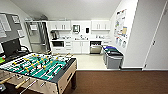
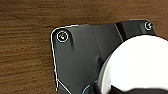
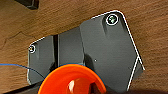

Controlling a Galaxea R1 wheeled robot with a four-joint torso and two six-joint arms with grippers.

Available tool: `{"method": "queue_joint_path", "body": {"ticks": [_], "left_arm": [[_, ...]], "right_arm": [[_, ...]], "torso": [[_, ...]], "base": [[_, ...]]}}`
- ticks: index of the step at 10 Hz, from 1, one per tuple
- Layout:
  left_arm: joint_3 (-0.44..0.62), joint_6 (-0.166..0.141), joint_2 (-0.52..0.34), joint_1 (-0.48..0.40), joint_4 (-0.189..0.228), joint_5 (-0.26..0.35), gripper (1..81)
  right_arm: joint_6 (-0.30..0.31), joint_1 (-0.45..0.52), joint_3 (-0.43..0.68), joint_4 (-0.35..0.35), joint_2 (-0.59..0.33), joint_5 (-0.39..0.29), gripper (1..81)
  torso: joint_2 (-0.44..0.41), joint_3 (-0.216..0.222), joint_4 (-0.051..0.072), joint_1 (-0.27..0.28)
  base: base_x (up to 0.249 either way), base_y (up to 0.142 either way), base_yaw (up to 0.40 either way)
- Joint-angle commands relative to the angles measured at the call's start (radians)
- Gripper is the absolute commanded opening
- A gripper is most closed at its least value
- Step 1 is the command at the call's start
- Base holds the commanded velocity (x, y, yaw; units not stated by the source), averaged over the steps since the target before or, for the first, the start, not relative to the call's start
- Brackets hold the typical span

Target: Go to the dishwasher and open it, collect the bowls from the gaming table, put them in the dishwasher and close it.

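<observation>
The dishwasher (image 1: 95,47) is at the far end of the kitchen, a stainless front under the counter with a dark band above it. The gaming table (image 1: 58,75), with its green field and rods, stands close at the left. An orange-red bowl (image 3: 72,80) hangs close in the right wrist view, above the robot's dark plate and the brown floor, carried by my right gripper. In the left wrist view a round white-sided bowl (image 2: 135,65), dark at its edge, hangs the same way in my left gripper.
Grey bins with blue and dark lids (image 1: 112,57) stand against the right wall before the kitchen. White cabinets (image 1: 80,46) line the back. A dark monitor (image 1: 10,47) stands beside the gaming table. Brown floor (image 1: 120,82) leads to the pale kitchen floor (image 1: 88,61).
</observation>
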Motion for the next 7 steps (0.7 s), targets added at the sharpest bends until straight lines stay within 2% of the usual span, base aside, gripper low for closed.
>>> {"method": "queue_joint_path", "body": {"ticks": [1, 7], "left_arm": [[0.002, 0.000, -0.011, -0.054, 0.007, 0.031, 1.0], [0.001, 0.000, -0.011, -0.054, 0.007, 0.031, 1.0]], "right_arm": [[-0.004, 0.043, -0.004, -0.015, -0.007, -0.046, 1.0], [-0.004, 0.050, -0.017, -0.015, 0.002, -0.046, 1.0]], "torso": [[0.000, 0.000, 0.000, 0.000], [0.000, 0.000, 0.000, 0.000]], "base": [[0.162, -0.068, 0.000], [0.162, -0.071, 0.000]]}}
